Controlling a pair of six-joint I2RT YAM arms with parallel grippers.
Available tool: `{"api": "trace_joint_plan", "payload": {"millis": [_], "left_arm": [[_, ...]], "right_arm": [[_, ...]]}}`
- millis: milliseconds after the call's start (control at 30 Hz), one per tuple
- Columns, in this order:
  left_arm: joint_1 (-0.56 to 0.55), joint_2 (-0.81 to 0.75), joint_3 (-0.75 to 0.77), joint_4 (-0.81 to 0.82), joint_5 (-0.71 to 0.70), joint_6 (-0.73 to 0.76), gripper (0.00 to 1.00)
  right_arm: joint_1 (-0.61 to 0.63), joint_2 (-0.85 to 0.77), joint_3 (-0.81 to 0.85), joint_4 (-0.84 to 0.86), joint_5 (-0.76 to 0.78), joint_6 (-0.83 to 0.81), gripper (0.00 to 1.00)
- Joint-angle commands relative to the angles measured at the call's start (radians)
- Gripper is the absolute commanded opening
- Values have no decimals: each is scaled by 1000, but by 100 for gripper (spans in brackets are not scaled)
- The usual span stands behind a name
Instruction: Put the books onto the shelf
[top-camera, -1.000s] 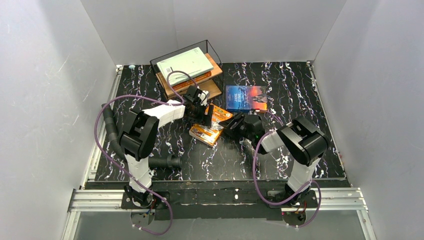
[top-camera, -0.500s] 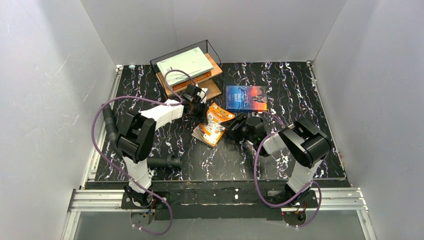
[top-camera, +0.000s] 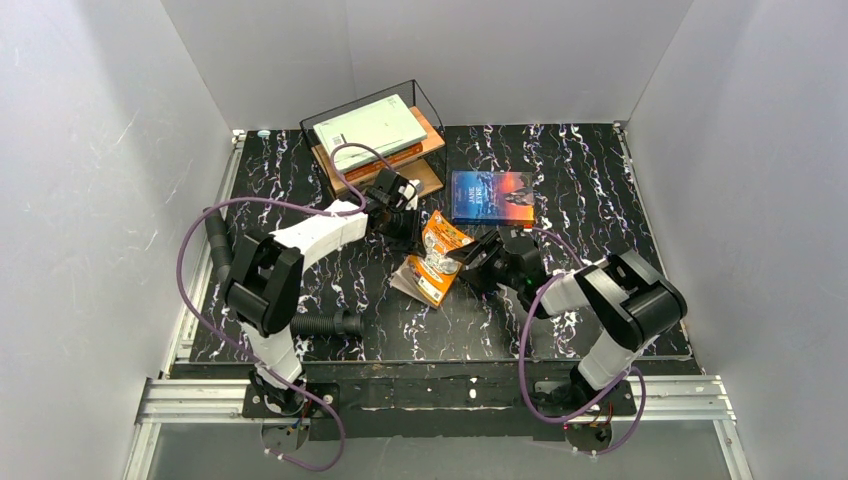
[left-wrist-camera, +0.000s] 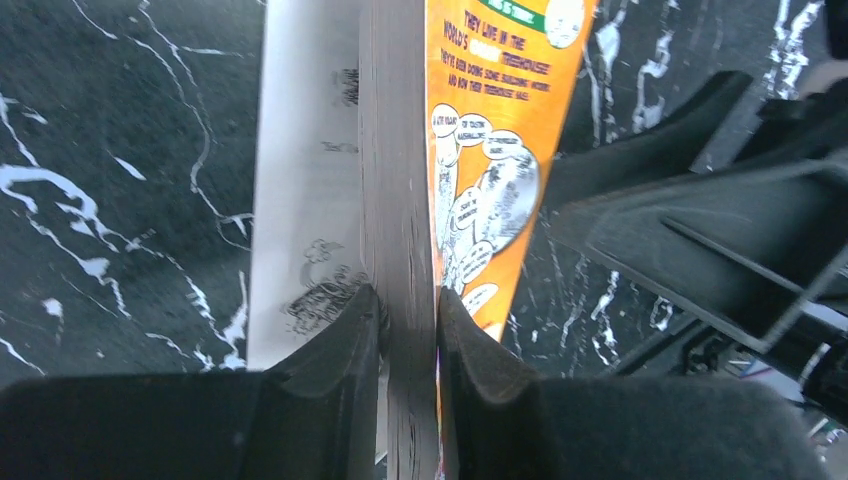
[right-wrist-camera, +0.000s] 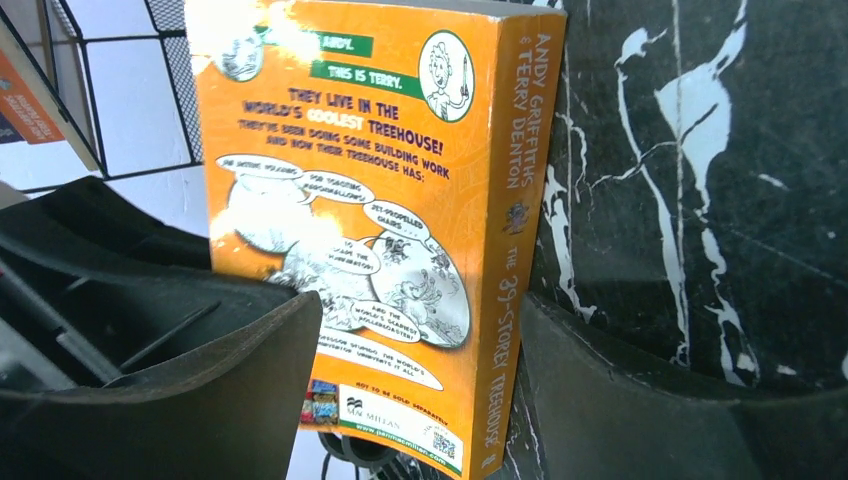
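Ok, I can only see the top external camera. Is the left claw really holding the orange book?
Observer: Yes. The left wrist camera shows the left gripper shut on the orange book, one finger each side.
Operator: And the other claw?
Observer: The right gripper is open, with the book standing between its fingers.
Operator: What's the book called?
Observer: Its spine, in the right wrist camera, reads The 39-Storey Treehouse.

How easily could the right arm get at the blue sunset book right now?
Probably yes: the blue book lies flat and uncovered just beyond the right gripper, whose open jaws flank the orange book.
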Motion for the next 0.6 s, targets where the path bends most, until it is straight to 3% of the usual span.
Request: {"api": "trace_joint_plan", "payload": {"millis": [0, 333, 567], "left_arm": [[-22, -113, -43, -61, 143, -60, 0], [19, -169, -55, 2, 203, -147, 0], [22, -130, -40, -45, 166, -124, 0]], "right_arm": [[-1, 11, -25, -43, -63, -26, 81], [-1, 82, -56, 159, -104, 5, 81], [-1, 79, -120, 395, -144, 33, 69]]}}
